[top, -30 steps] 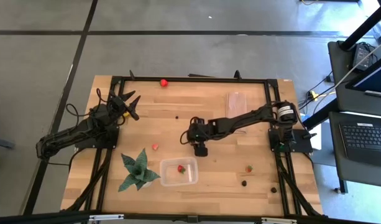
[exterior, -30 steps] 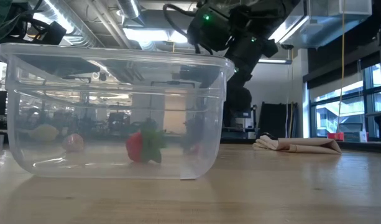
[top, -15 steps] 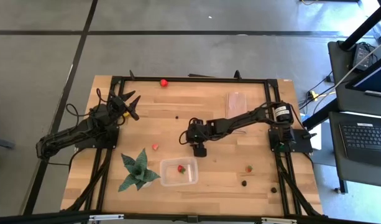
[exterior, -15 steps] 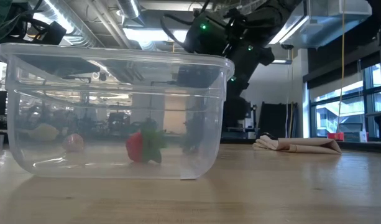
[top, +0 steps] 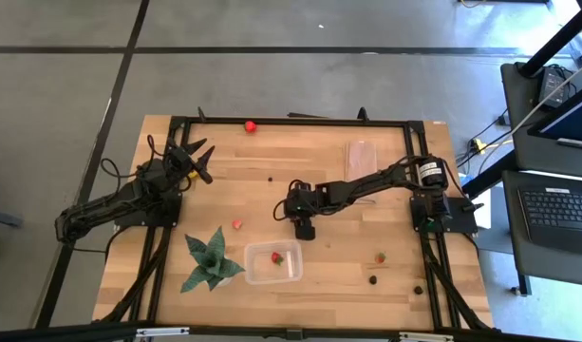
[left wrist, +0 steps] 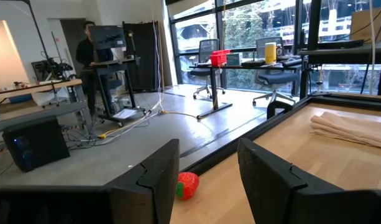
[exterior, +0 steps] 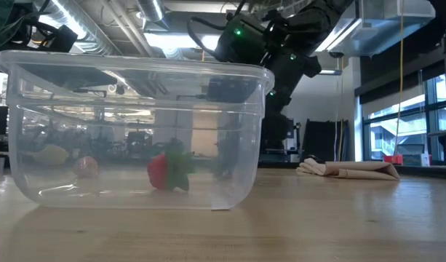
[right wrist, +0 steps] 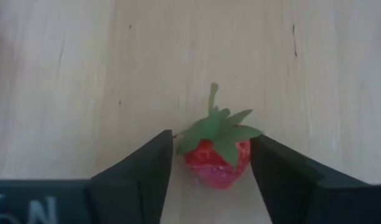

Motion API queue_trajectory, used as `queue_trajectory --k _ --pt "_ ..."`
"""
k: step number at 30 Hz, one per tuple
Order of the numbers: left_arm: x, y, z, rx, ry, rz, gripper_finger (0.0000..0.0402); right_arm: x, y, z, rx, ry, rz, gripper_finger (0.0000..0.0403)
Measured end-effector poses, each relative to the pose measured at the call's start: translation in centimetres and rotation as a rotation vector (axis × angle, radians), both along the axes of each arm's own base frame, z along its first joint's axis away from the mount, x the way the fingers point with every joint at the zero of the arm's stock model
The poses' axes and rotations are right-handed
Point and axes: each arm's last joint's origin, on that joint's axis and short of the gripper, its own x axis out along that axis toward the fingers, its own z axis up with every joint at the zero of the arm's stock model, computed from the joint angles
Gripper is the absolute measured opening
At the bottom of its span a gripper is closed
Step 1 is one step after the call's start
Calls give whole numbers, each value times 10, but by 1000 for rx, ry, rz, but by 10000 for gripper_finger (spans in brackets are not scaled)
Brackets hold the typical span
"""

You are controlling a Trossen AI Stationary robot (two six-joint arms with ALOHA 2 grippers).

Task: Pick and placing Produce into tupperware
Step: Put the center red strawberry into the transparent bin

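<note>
My right gripper [top: 306,230] hangs over the table just beyond the far side of the clear tupperware [top: 273,263] and is closing on a red strawberry [right wrist: 214,160]. One strawberry [exterior: 167,172] lies on the floor of the tupperware. Loose on the wood are a strawberry [top: 236,224], another strawberry [top: 380,257], three dark berries [top: 373,279] [top: 418,290] and a rounder red piece [top: 250,124] at the far edge. My left gripper [top: 201,157] waits open at the table's left side, holding nothing. My right gripper is closing round the strawberry with its two fingers, one finger [right wrist: 154,163] on each side of the red body [right wrist: 206,167]. The fingers point down from above. The fruit rests on the table, its green leaves [right wrist: 218,127] turned up toward the wrist.
A green spiky plant [top: 210,261] stands just left of the tupperware. A folded beige cloth [top: 362,155] lies near the far right. A black frame [top: 291,121] runs round the table's edges. Bare wood lies between the two arms.
My right arm has lowered a little, bringing its gripper slightly nearer the table, and then held still. It is closing on the strawberry.
</note>
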Motion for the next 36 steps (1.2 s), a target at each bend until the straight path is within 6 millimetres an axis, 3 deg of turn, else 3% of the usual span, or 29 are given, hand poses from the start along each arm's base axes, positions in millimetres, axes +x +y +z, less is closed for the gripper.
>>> queue_trajectory --k 7,14,18,23,28,32,36 --pt "0 0 0 0 0 0 157 0 0 0 32 -5 -49 141" --pt "0 0 0 0 -1 0 157 7 -1 12 55 0 -90 141" --pt "0 0 0 0 0 0 157 20 0 42 35 9 -61 142" --pt "0 0 0 0 0 0 157 38 1 100 32 -36 -39 141" --pt "0 0 0 0 0 0 157 44 25 154 111 -107 49 144" --pt "0 0 0 0 0 0 157 41 58 175 153 -134 105 145" --pt "0 0 0 0 0 0 157 36 78 175 196 -115 90 146"
